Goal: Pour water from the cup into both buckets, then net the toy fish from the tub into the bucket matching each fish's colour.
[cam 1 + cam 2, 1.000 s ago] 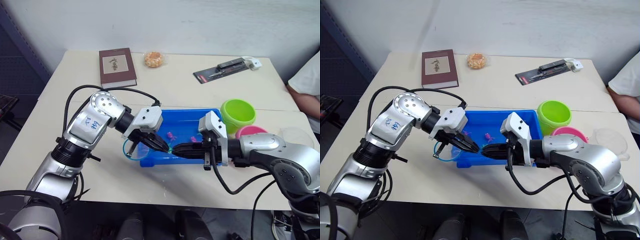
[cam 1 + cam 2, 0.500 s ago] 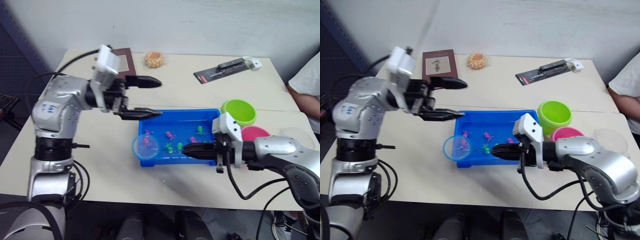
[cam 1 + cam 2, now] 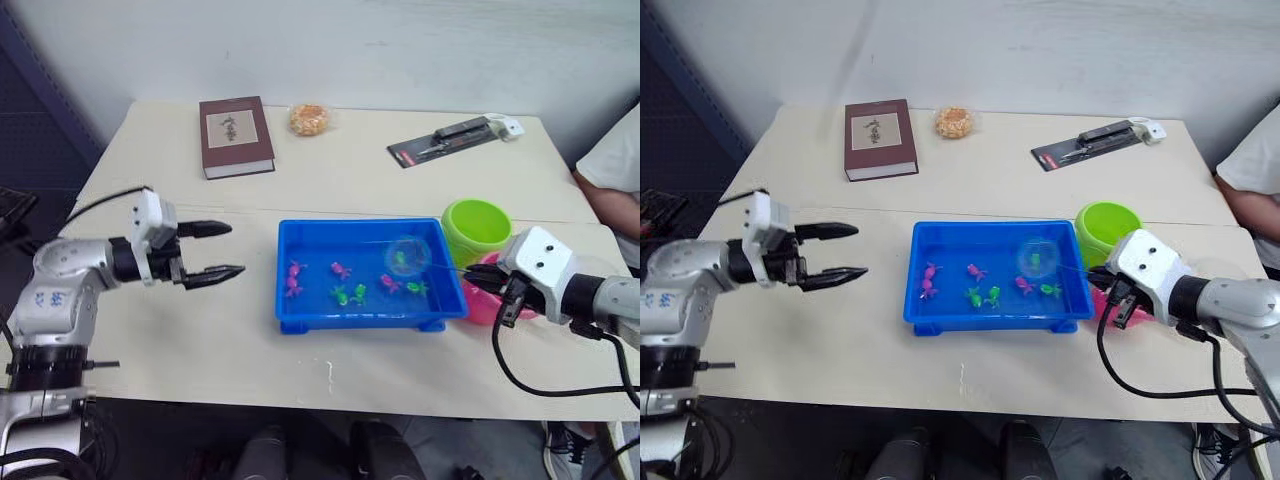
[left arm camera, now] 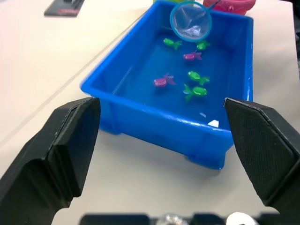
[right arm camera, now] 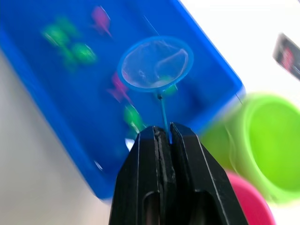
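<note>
The blue tub (image 3: 360, 226) sits mid-table with several pink and green toy fish (image 3: 341, 270) in the water. My right gripper (image 3: 480, 278) is shut on the thin handle of a small blue net (image 3: 408, 257), whose hoop hangs over the tub's right end; a green fish shows through the mesh. Beside that end stands the lime green bucket (image 3: 477, 228), and the pink bucket (image 3: 478, 303) is partly hidden behind the right gripper. My left gripper (image 3: 235, 249) is open and empty, apart from the tub's left side. The cup is hidden behind my right forearm.
A brown book (image 3: 235, 135), a bagged snack (image 3: 307, 119) and a black packaged tool (image 3: 455, 138) lie along the table's far side. A person's sleeve and arm (image 3: 612, 170) show at the right edge. Bare tabletop lies between the left gripper and the tub.
My left gripper let go of the net, opened and drew back to the left of the tub. The right gripper pulled back rightward, carrying the net's hoop from the tub's left corner to its right end.
</note>
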`<state>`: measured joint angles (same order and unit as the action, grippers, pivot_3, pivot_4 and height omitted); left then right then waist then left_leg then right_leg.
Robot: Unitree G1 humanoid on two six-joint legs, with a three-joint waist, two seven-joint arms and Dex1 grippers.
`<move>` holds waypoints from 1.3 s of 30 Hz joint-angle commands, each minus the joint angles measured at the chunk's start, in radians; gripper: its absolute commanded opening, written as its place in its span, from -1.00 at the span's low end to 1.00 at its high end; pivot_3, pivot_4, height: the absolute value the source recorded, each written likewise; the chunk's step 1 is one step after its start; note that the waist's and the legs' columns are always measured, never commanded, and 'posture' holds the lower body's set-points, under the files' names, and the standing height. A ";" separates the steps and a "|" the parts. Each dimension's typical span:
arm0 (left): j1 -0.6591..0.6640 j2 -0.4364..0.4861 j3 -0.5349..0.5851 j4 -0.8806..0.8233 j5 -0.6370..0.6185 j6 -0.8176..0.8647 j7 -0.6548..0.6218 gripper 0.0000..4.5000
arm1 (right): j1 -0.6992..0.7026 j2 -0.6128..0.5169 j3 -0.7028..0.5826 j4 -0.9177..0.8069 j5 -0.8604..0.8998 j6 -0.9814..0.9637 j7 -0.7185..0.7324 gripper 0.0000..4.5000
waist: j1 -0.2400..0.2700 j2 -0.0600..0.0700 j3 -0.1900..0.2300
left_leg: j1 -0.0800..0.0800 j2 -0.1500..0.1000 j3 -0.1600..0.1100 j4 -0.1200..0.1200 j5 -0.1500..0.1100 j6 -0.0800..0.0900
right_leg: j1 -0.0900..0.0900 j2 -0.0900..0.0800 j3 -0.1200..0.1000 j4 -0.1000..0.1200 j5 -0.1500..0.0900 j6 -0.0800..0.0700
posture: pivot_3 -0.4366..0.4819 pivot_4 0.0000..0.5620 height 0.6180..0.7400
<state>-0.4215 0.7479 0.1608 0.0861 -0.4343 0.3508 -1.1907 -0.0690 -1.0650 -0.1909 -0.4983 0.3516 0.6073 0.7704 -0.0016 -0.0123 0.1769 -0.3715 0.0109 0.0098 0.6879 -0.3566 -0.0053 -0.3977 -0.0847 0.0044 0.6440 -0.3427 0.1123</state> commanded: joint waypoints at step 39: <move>0.024 -0.028 -0.065 -0.161 -0.040 -0.025 -0.011 1.00 | -0.130 0.102 -0.036 0.000 0.031 0.205 0.144 -1.00 | 0.001 0.000 0.000 | 0.001 0.001 0.000 0.000 0.001 -0.001 | 0.000 0.002 -0.001 0.001 0.000 0.000 | -0.05 -0.47 0.97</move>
<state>-0.3806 0.7198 0.0938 -0.0337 -0.4477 0.3272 -1.2038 -0.2052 -0.9563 -0.1694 -0.4613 0.3397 0.7923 0.9039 -0.0007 -0.0118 0.1769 -0.3710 0.0121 0.0095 0.6879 -0.3559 -0.0067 -0.3977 -0.0824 0.0039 0.6453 -0.3427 0.1123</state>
